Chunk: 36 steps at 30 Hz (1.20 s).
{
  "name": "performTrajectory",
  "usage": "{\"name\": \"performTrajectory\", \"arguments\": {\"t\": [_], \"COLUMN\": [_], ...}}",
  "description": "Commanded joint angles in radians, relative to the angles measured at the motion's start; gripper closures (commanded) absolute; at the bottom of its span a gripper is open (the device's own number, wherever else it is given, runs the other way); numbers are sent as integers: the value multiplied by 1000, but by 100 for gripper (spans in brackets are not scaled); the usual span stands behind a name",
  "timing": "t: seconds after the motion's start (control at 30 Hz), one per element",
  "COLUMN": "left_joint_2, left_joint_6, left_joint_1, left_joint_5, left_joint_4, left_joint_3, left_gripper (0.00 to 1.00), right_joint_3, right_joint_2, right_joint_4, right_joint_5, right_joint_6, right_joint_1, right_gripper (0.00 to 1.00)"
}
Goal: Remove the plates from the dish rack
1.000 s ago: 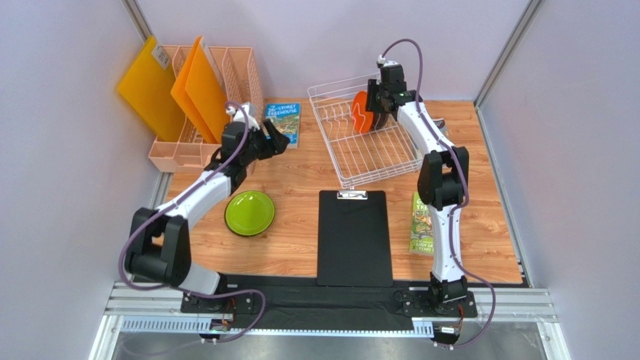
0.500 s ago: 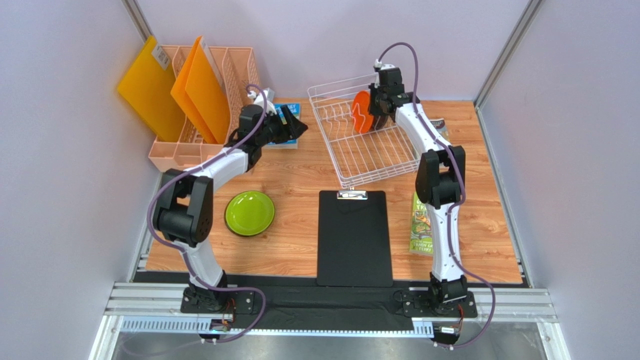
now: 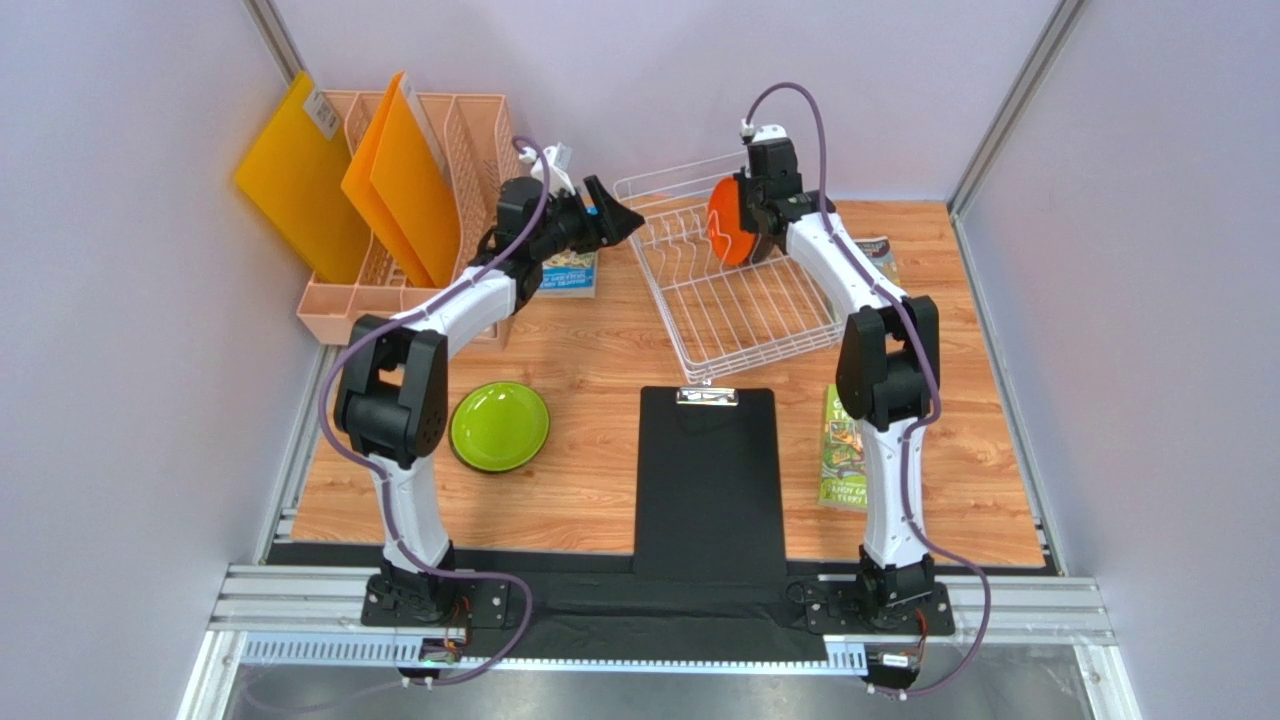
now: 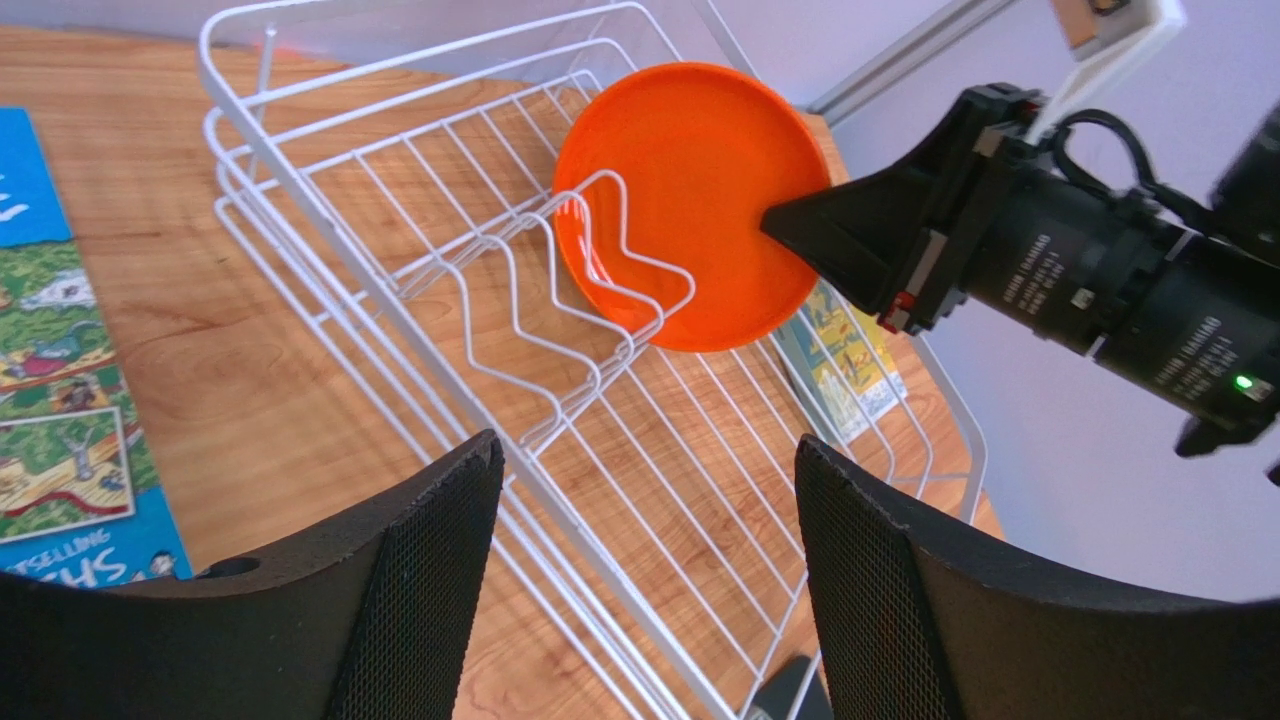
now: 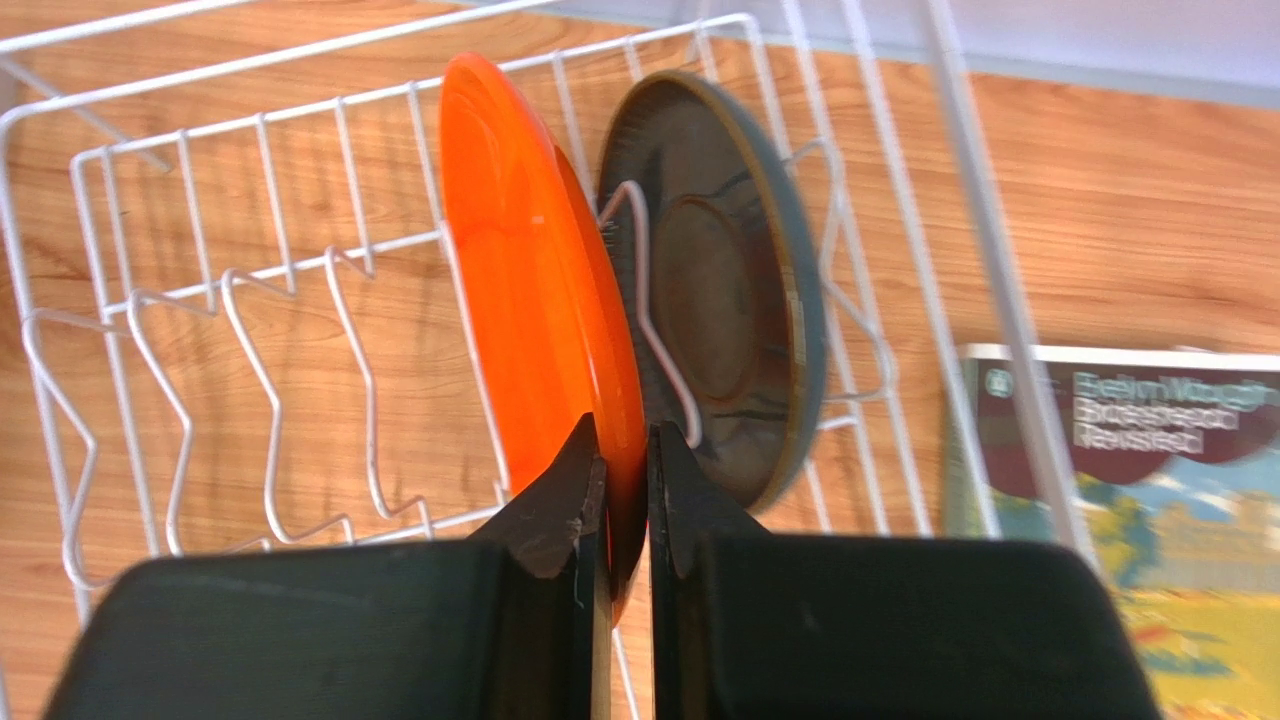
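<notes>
The white wire dish rack [image 3: 751,323] stands at the back middle of the table. My right gripper [image 5: 624,480] is shut on the rim of the orange plate [image 5: 526,285], which stands on edge among the prongs; in the top view the plate [image 3: 726,222] sits a little raised. The dark grey-teal plate [image 5: 721,345] stands upright right behind it. The lime green plate [image 3: 499,426] lies flat on the table at the left. My left gripper [image 3: 613,210] is open and empty, hovering at the rack's left rim [image 4: 376,285]. The dark red plate is out of view.
A peach mesh file holder [image 3: 383,285] with orange folders stands at the back left. A black clipboard [image 3: 708,474] lies in the front middle. A blue book [image 3: 568,270] lies left of the rack, another book [image 3: 845,450] lies at the right.
My left arm has swung from the file holder rightwards up to the rack's left rim. My right gripper has lifted the orange plate slightly.
</notes>
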<state>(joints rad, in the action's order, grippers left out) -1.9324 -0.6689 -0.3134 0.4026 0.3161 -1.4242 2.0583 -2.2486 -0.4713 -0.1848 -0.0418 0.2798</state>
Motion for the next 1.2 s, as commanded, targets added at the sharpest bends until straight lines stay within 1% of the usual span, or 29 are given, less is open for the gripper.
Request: {"name": "performTrajectory", "arguments": {"t": [0.0,0.07,0.13,0.17,0.2,0.33,0.43,0.6,0.7,0.9,1.07,1.17], "left_joint_2": [-40,-48,-45,-42,-40,-20,-10,13,33,93,118,136], "left_joint_6": [-37,-38,-37,-38,-38,-47,-58,-60,-61,-80,-84,-90], "left_joint_1": [-15,-19,-21,-23,-23,-29,-36,-59,-76,-107,-130,-131], "left_joint_5": [36,38,33,36,41,41,48,51,51,53,45,35], "left_joint_4": [28,28,26,26,28,44,63,83,93,156,178,196], "left_joint_3": [-73,-82,-81,-76,-74,-39,-22,10,36,110,145,185], "left_gripper": [23,23,23,23,23,22,22,22,22,22,22,22], "right_joint_3": [-12,-49,-94,-143,-165,-237,-334,-455,-497,-609,-705,-777], "right_joint_2": [124,147,174,207,222,305,394,518,570,661,719,762], "right_joint_4": [115,138,200,224,252,237,237,226,212,198,244,302], "right_joint_5": [-149,-220,-280,-291,-291,-259,-220,-211,-173,14,204,263], "right_joint_6": [74,88,88,92,88,48,-29,-58,-84,-185,-273,-329], "right_joint_1": [45,59,67,74,75,79,90,117,131,133,131,130], "right_gripper": [100,100,100,100,100,100,100,100,100,100,100,100]}}
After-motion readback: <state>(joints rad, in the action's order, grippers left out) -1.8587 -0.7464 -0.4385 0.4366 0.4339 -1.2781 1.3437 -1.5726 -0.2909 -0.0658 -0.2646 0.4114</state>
